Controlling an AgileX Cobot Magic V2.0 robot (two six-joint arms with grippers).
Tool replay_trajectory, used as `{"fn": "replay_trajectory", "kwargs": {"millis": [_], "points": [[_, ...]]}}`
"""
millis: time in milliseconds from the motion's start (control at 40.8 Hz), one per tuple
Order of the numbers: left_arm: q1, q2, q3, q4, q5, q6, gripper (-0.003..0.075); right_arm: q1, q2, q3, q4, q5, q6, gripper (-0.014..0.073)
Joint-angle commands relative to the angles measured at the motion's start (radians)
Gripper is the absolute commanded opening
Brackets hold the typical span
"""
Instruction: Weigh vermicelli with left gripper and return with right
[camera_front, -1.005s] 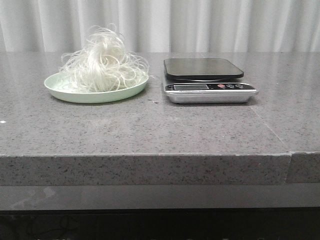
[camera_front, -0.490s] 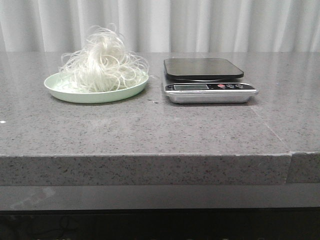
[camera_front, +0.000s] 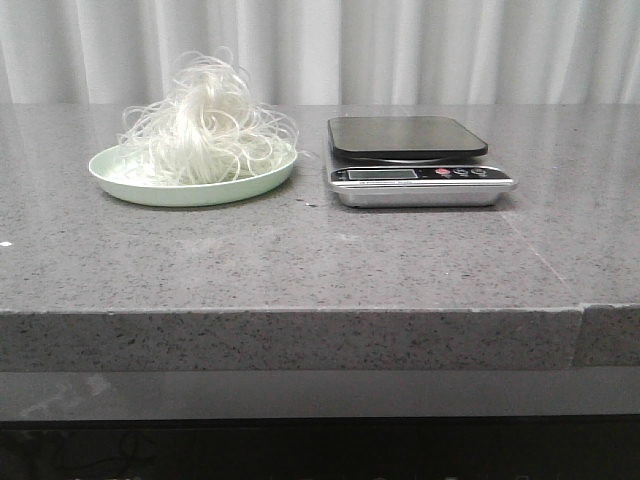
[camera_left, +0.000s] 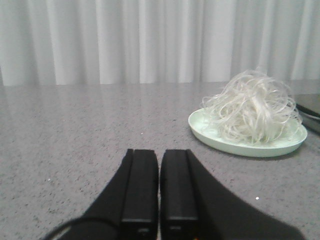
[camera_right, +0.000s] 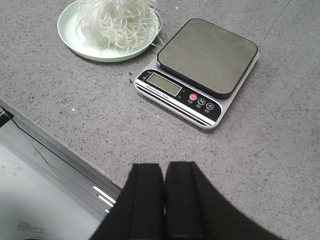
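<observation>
While the vermicelli (camera_front: 208, 122) sits heaped on its plate (camera_front: 150, 188) at upper left, both the left gripper (camera_left: 159, 192) and right gripper (camera_right: 164, 200) are closed, empty, touching nothing.

A grey speckled stone worktop (camera_front: 300, 260) fills the middle of the front view, its thick front edge running across the lower half of the frame, with a seam near the lower right. On the left of centre sits a pale green plate (camera_front: 135, 188), shallow and round, flat on the worktop. Just to its right, apart from it, stands a kitchen scale (camera_front: 418, 172) with a dark square weighing platform (camera_front: 405, 136) on a silver base; a small display (camera_front: 381, 174) and a row of buttons (camera_front: 458, 172), one red, face the camera. White pleated curtains (camera_front: 400, 50) hang across the top of the frame.
</observation>
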Motion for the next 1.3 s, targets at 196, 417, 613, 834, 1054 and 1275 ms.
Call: {"fn": "replay_trajectory", "kwargs": {"millis": [196,417,613,834,1054,1275], "points": [[0.023,-0.027,0.016,-0.011,-0.103,-0.013,0.0145,-0.006,-0.001,-0.023,-0.011,-0.057,-0.007,0.015],[0.023,-0.027,0.016,-0.011,-0.103,-0.013,0.0145,-0.006,-0.001,-0.023,-0.011,-0.057,-0.007,0.015],[0.05,-0.027,0.016,-0.011,-0.103,-0.013,0.0145,-0.006,-0.001,-0.023,-0.011,-0.057,-0.007,0.015],[0.063,-0.027,0.016,-0.011,-0.102,-0.013,0.0145,-0.006,-0.001,-0.023,-0.011,-0.057,-0.007,0.015],[0.063,-0.027,0.016,-0.011,-0.102,-0.013,0.0145,-0.006,-0.001,-0.023,-0.011,-0.057,-0.007,0.015],[0.063,-0.027,0.016,-0.011,-0.102,-0.013,0.0145,-0.006,-0.001,-0.023,-0.011,-0.057,-0.007,0.015]]}}
